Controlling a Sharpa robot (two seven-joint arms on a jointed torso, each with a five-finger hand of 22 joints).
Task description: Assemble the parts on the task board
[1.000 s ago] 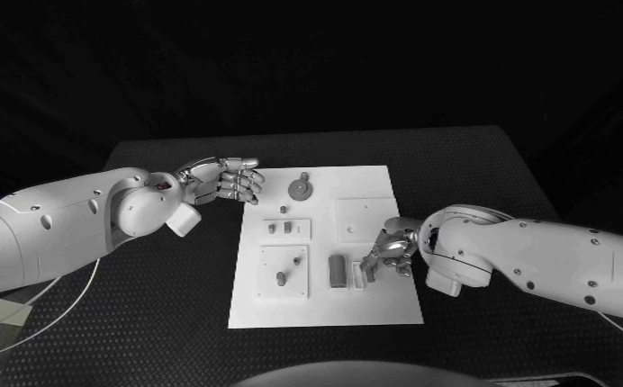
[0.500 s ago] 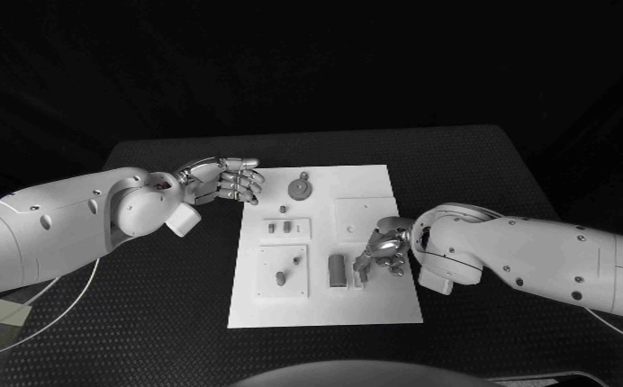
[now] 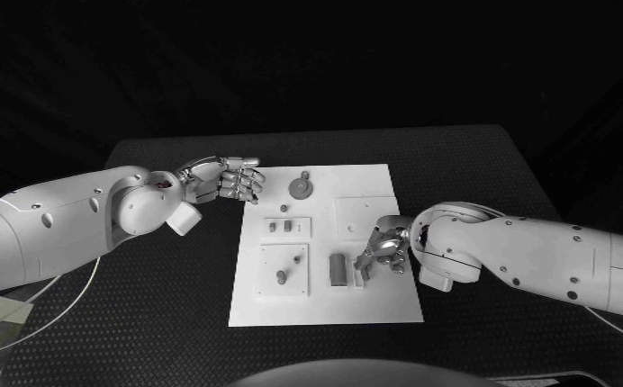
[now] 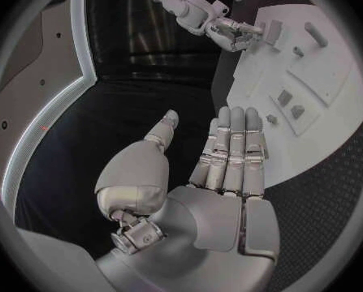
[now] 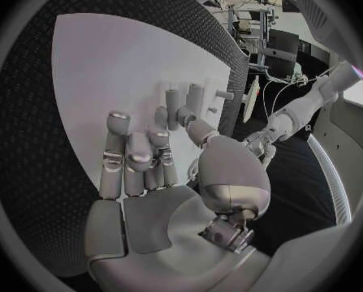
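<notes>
A: Where is the task board [image 3: 370, 310] placed, and what is being worked on?

B: The white board is laid at the centre of the head view. The right hand [image 3: 385, 250] is lowered at the board's right side, beside an upright grey block [image 3: 338, 270] in the lower middle. Its fingers are curled toward small parts there; something seems to be pinched.

A: And the left hand [image 3: 223, 179]?

B: It is held at the board's upper left corner, fingers together and bent, nothing gripped.

A: How would the parts handle?

B: They are judged light, stiff and easily tipped; a fingertip pinch at the sides is advised. A round disc [image 3: 300, 189] and a pair of pegs [image 3: 279, 226] are set nearby, so a stray finger could knock them.
</notes>
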